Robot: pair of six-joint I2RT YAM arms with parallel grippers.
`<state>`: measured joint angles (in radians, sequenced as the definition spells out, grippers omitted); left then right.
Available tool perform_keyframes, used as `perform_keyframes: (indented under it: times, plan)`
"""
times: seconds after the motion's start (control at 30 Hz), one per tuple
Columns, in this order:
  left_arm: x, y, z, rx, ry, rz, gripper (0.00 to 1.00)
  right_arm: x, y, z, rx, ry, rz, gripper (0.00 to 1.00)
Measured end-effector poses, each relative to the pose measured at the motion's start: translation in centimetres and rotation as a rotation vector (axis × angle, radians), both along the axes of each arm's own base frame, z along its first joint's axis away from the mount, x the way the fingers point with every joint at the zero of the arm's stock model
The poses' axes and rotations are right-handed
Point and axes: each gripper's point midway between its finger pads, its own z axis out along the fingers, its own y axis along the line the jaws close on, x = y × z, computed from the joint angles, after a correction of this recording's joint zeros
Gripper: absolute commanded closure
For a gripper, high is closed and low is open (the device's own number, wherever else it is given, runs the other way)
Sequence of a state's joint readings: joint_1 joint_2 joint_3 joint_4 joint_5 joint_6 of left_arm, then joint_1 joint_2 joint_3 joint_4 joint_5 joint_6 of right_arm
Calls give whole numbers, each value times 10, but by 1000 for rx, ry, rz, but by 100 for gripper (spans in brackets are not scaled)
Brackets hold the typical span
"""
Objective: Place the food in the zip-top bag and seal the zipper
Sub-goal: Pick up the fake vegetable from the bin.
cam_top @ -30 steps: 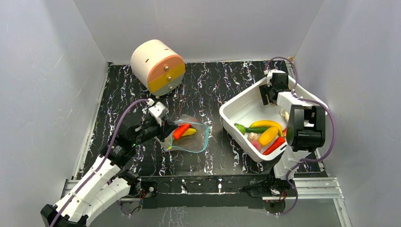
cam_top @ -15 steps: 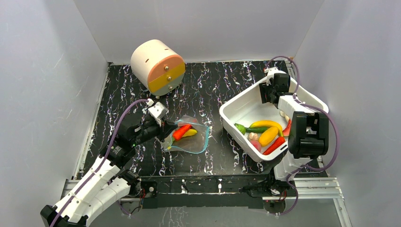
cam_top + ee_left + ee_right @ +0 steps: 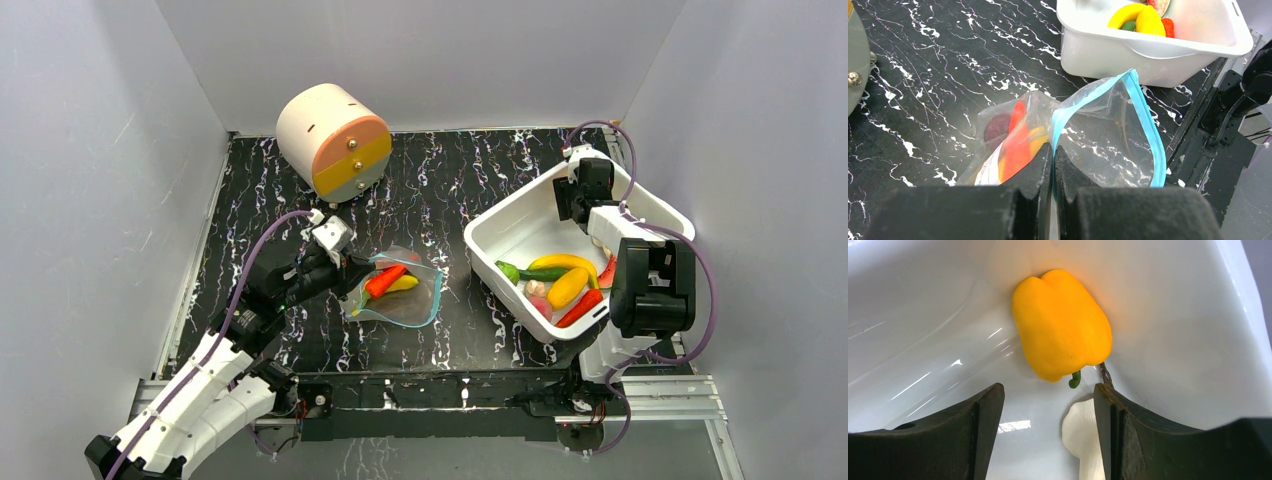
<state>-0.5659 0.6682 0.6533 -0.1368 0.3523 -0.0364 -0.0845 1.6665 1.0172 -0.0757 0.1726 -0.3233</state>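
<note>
The clear zip-top bag [image 3: 408, 296] lies on the black table, its mouth standing open. My left gripper [image 3: 1053, 152] is shut on the teal zipper [image 3: 1148, 125] at the mouth's near corner. A red chili [image 3: 1015, 145], a yellow piece and a dark purple piece show inside the bag. My right gripper [image 3: 573, 196] hangs open inside the white tub [image 3: 497, 214], over its far corner. A yellow bell pepper [image 3: 1062, 330] lies just ahead of the fingers. A white piece [image 3: 1083, 440] rests close beside the right finger. More food [image 3: 558, 281] sits piled at the tub's near end.
A white cylinder [image 3: 333, 139] with an orange, yellow and grey face lies on its side at the back left. White walls close in the table on three sides. The tub's rim [image 3: 1148, 47] stands just beyond the bag's mouth.
My right gripper has edged a little farther into the tub's far corner and its jaws have narrowed somewhat. The left gripper and the bag have stayed put.
</note>
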Motion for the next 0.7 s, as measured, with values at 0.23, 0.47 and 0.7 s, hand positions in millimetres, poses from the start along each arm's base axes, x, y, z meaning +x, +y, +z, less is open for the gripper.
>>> perform_keyframes:
  times: [0.23,0.47,0.7]
  plan:
    - [0,0,1,-1,-2,0,100,4,-3,0,-9,-17,-14,37]
    - [0,0,1,-1,-2,0,100,8,-5,-4,-11,-23,-28,37]
    - [0,0,0,1,-4,0,100,10,-7,-12,-14,-19,-41,41]
